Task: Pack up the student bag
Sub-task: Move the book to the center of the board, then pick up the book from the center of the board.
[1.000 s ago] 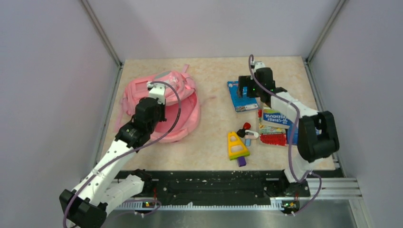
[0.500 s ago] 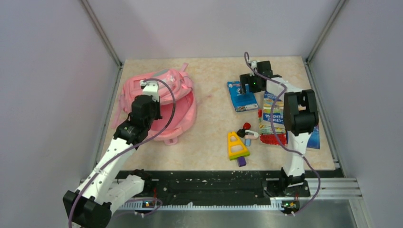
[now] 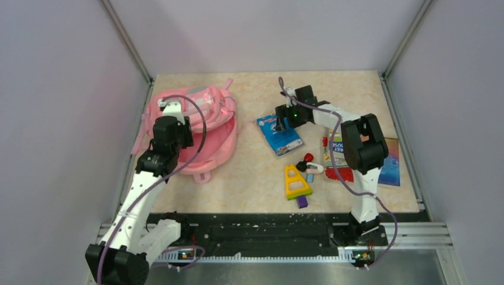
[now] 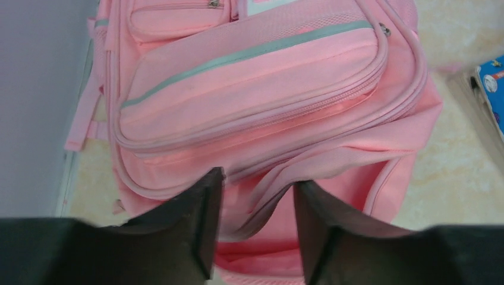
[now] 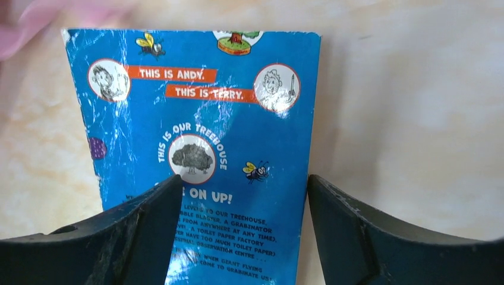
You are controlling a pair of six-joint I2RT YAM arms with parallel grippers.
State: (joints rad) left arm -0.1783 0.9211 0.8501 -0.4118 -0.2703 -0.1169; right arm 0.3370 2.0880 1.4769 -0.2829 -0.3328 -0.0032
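The student bag (image 3: 205,133) is a large pink backpack lying at the table's left; its front pockets and grey zipper lines fill the left wrist view (image 4: 255,77). My left gripper (image 3: 176,113) hovers over the bag's left part. It is open (image 4: 257,179), with a loose fold of pink fabric between its fingers. My right gripper (image 3: 278,122) is open just above a blue paperback (image 3: 280,136) lying flat mid-table. In the right wrist view (image 5: 243,178) the left finger is over the cover (image 5: 196,107) and the right finger is at the book's right edge.
A yellow triangular toy (image 3: 296,181), a red-and-white item (image 3: 309,163) and a purple piece (image 3: 302,202) lie near the front centre. Two more books (image 3: 340,155) (image 3: 390,163) lie at the right, partly under the right arm. Walls enclose the table on three sides.
My left gripper has opened after shifting left with the bag, which now lies nearer the left wall. My right gripper moved left and narrowed a little; the blue book slid left with it and turned.
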